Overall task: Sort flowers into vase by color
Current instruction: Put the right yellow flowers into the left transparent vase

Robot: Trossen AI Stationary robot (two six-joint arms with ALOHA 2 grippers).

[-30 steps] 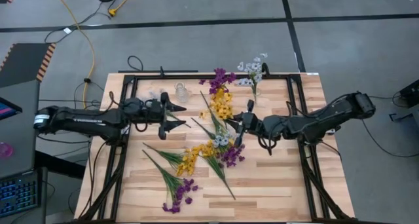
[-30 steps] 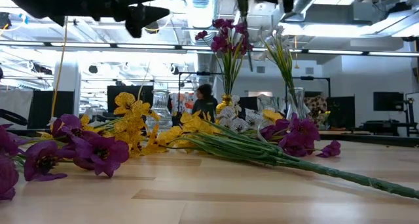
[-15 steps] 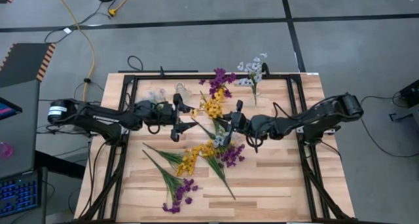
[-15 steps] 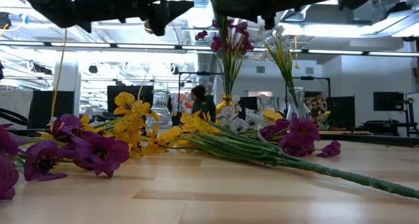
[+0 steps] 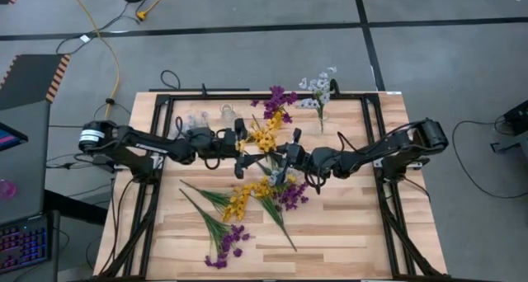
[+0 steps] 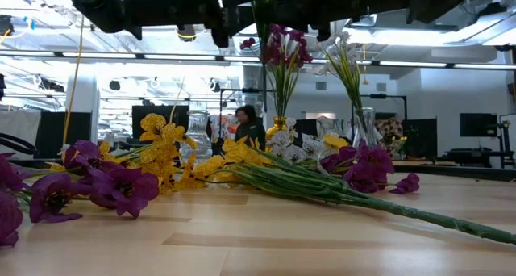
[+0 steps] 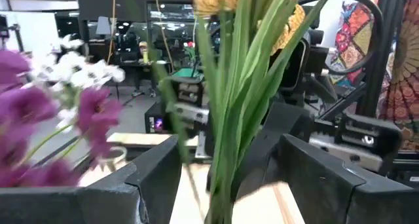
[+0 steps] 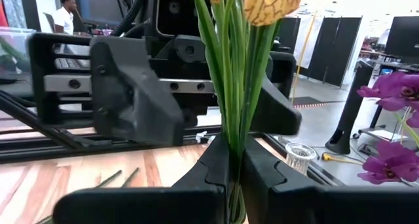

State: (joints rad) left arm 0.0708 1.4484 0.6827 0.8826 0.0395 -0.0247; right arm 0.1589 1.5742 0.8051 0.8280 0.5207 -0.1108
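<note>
I am holding a yellow flower (image 8: pixel 272 2) in my right claw (image 8: pixel 234 160). The claw is squeezed tight on the green stems, and the flower stands up straight, so it can go into a vase stem first. My right claw (image 5: pixel 290 152) is up over the middle of the desk (image 5: pixel 346 232), and my left claw (image 5: pixel 240 147) is just beside it. The left claw (image 7: pixel 229 178) is partly open with the stems between its two fingers (image 7: pixel 157 178), but it does not pinch them yet. I think it is there to take the flower from me, because the vases stand at the far edge of the desk and the left arm may reach the right one better. One vase (image 6: pixel 280 124) has purple flowers in it and another vase (image 6: pixel 363 127) has pale ones. I can see a clear vase (image 5: pixel 227 114) near the left arm that looks bare, so maybe the yellow ones go there. More flowers (image 5: pixel 247 201) lie in a heap on the desk, yellow, purple and pale mixed up, so a lot of sorting is left. The stems are thin and bendy, so the swap should be slow.
</note>
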